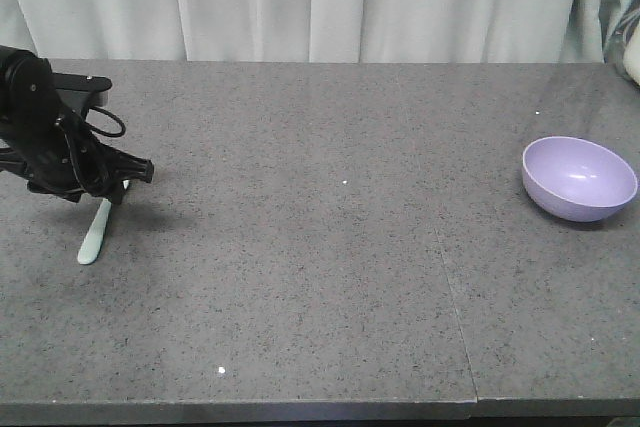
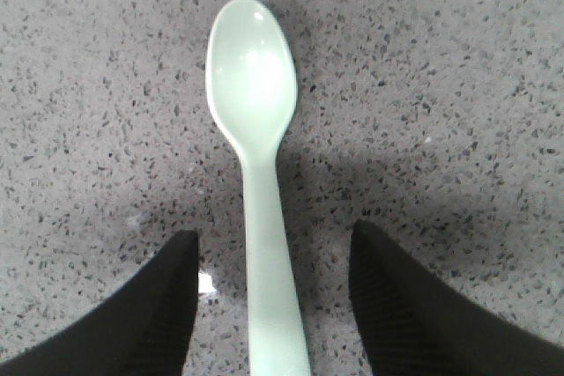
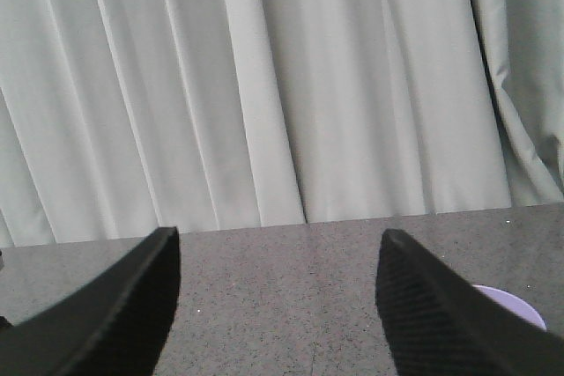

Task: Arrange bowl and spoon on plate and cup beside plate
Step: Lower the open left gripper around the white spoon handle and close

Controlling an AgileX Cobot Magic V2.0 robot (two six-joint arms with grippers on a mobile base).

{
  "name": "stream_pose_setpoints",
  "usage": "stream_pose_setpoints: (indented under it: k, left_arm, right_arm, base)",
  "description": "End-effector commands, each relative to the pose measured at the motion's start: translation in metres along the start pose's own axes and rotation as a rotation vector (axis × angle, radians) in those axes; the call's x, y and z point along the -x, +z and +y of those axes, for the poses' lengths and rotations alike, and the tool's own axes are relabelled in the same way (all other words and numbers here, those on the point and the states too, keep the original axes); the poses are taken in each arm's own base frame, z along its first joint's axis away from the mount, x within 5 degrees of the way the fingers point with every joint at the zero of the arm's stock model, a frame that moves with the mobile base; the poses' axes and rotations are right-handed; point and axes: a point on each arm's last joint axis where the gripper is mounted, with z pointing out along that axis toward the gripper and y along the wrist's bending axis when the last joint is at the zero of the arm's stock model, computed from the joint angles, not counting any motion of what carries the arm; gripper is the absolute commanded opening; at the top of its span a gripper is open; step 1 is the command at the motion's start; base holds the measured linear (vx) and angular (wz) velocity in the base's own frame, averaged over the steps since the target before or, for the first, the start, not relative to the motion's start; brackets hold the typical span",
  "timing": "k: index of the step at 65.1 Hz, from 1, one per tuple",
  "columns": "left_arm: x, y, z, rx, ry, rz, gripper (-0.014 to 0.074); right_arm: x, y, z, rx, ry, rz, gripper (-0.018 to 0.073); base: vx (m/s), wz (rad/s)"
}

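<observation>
Grey worktop (image 1: pixel 320 277): far left, the left gripper (image 1: pixel 122 185) hangs over the spoon (image 1: pixel 96 235); the bowl (image 1: pixel 580 179) sits far right. Left wrist: fingers (image 2: pixel 163 305) spread either side of the spoon's handle, not touching. Right wrist: the right gripper (image 3: pixel 278 244) has its fingers spread, curtain (image 3: pixel 291 85) behind.

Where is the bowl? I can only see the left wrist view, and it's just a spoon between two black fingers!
Observer: In the front view the bowl sits upright far over on the right side of the table, a long way from your spoon.
Operator: Is there anything in it?
Observer: No, its inside looks empty.
Operator: What is the other hand doing?
Observer: The right hand is open and holds nothing. It faces across the table toward the curtain.
</observation>
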Motion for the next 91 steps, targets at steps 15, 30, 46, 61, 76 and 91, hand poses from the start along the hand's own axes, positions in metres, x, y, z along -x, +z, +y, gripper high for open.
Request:
stream_pose_setpoints:
  k: [15, 30, 46, 61, 76, 91]
  left_arm:
    - [0.011, -0.015, 0.011, -0.018, -0.052, -0.068, 0.0381]
    - [0.01, 0.001, 0.005, -0.063, -0.073, -0.026, 0.0381]
    - [0.005, 0.021, 0.005, -0.045, -0.064, 0.055, 0.0381]
    - [-0.002, 0.04, 0.005, -0.033, -0.045, 0.146, 0.0337]
    - [-0.006, 0.042, 0.005, -0.032, 0.02, 0.198, 0.0047]
    - [-0.005, 0.03, 0.006, -0.036, 0.034, 0.176, -0.0008]
  right_arm:
    - [0.011, 0.002, 0.0, -0.009, -0.006, -0.049, 0.0476]
    - [0.011, 0.002, 0.0, -0.009, -0.006, -0.049, 0.0476]
    - [0.011, 0.002, 0.0, -0.009, -0.006, -0.048, 0.0476]
    - [0.011, 0.002, 0.0, -0.009, -0.006, -0.048, 0.0476]
    - [0.011, 0.002, 0.0, -0.009, -0.006, -0.049, 0.0476]
    - [0.012, 0.002, 0.0, -0.011, -0.006, -0.059, 0.0476]
  base:
    - [0.0, 0.0]
    - [0.0, 0.0]
    - [0.0, 0.0]
    - [0.0, 0.0]
    - [0.0, 0.0]
    - [0.0, 0.0]
